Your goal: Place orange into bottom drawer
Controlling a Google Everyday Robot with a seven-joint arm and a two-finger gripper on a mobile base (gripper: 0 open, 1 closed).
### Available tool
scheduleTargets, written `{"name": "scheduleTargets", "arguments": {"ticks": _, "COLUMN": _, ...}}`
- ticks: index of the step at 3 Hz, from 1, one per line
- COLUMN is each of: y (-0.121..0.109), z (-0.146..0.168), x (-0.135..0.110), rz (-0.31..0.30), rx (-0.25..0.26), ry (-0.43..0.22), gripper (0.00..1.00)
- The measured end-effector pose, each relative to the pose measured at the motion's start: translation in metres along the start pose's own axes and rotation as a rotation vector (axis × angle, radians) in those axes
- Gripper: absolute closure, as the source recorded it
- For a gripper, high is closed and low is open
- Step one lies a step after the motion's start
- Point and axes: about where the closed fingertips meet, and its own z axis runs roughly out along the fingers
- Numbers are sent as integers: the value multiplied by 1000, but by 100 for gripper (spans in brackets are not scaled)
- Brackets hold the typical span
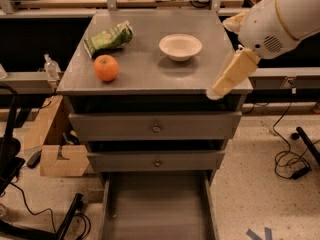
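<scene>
**Orange on the bench, bottom drawer pulled out**

The orange (106, 67) sits front-left on the grey bench (150, 81), just beside a green snack bag (109, 38) whose print is unreadable. A white bowl (180, 46) stands apart. The bottom drawer (157, 204) is open. The gripper (231, 76) hovers at the bench's right front corner; it is fully open.

The bottom drawer (157, 206) is running off the lower edge; the gripper (229, 77), at right, is showing blurred, its arm (285, 14) cropped.

Rounded white arm (282, 14), tan hand (230, 75) at right
</scene>
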Motion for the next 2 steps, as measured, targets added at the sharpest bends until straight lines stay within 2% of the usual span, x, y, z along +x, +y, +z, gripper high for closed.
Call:
{"name": "scheduleTargets", "arguments": {"ticks": 1, "y": -13, "z": 25, "x": -21, "rz": 14, "rx": 47, "ry": -198, "gripper": 0}}
{"name": "scheduleTargets", "arguments": {"ticks": 2, "y": -32, "z": 39, "x": -54, "rz": 21, "rx": 155, "ry": -359, "gripper": 0}}
